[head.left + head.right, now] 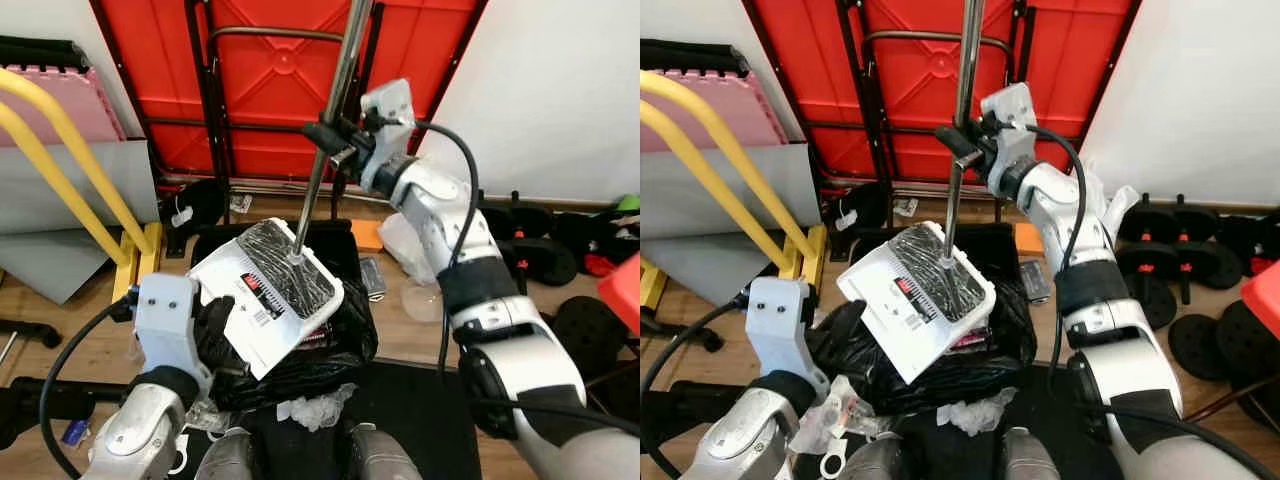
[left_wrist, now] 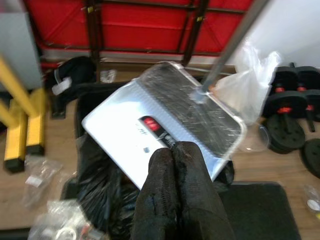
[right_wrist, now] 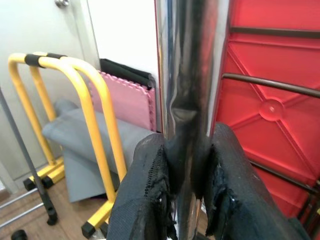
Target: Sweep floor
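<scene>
A white floor sweeper head [image 1: 262, 292] with a dark, plastic-wrapped panel on top hangs tilted above a black trash bag [image 1: 335, 350] in front of me. Its metal pole [image 1: 325, 150] rises to the upper middle. My right gripper [image 1: 335, 138] is shut around that pole high up, and the right wrist view shows its fingers [image 3: 145, 190] clamped on either side of the shiny tube. My left gripper [image 1: 214, 318] is low on the left, shut on nothing beside the sweeper head's near edge; in the left wrist view its fingertips [image 2: 165, 155] are pressed together at the white casing [image 2: 125, 135].
A red folded table [image 1: 280, 70] leans on the back wall. Yellow bars [image 1: 70, 165] and a pink mat [image 1: 80, 105] are at the left. Dumbbells [image 1: 1180, 265] lie at the right. Plastic scraps [image 1: 840, 410] and a dark floor mat [image 1: 420, 410] lie near my feet.
</scene>
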You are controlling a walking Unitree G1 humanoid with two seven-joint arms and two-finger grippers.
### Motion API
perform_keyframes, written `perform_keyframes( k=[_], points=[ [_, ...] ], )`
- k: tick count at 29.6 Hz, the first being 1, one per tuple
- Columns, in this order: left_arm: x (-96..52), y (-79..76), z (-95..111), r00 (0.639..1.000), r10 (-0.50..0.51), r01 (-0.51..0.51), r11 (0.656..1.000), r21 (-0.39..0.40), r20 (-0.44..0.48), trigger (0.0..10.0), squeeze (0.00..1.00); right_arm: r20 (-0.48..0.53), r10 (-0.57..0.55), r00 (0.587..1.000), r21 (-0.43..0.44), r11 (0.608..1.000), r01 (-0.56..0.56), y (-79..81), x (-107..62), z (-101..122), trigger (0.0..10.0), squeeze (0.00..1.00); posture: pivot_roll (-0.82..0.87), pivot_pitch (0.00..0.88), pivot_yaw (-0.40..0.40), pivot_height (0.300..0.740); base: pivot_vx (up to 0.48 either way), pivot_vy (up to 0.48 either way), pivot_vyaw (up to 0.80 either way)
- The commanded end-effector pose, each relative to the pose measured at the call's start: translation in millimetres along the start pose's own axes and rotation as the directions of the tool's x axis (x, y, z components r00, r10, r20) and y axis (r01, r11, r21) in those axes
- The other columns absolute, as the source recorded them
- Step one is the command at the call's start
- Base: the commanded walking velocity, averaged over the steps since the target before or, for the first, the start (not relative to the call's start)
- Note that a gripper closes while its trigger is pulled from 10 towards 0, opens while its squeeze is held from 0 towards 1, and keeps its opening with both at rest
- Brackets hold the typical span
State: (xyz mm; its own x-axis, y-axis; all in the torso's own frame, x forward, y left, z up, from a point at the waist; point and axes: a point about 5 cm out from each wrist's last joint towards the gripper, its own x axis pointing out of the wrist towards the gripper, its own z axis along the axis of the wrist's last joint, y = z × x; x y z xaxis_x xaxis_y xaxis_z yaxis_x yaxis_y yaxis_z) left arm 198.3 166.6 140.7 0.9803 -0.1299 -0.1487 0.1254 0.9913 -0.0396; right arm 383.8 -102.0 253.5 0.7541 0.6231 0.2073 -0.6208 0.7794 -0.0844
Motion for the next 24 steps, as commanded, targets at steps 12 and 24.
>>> perform_keyframes(
  k=[12,24],
  points=[
    [5.9,12.3,-15,0.998,0.068,-0.066,0.995,0.070,-0.017,10.0,0.00,-0.058,-0.094,0.994,-0.007,0.996,0.093,14.6,-53.1,-28,10.0,0.00,-0.04,0.033,-0.068,0.740,0.176,0.000,0.00],
    [13.5,7.5,-12,0.998,0.061,-0.061,0.998,0.010,0.012,10.0,0.00,-0.101,-0.177,0.979,-0.007,0.984,0.177,15.8,-76.1,-38,10.0,0.00,-0.05,0.002,-0.054,0.740,0.142,0.000,0.00]
  ],
)
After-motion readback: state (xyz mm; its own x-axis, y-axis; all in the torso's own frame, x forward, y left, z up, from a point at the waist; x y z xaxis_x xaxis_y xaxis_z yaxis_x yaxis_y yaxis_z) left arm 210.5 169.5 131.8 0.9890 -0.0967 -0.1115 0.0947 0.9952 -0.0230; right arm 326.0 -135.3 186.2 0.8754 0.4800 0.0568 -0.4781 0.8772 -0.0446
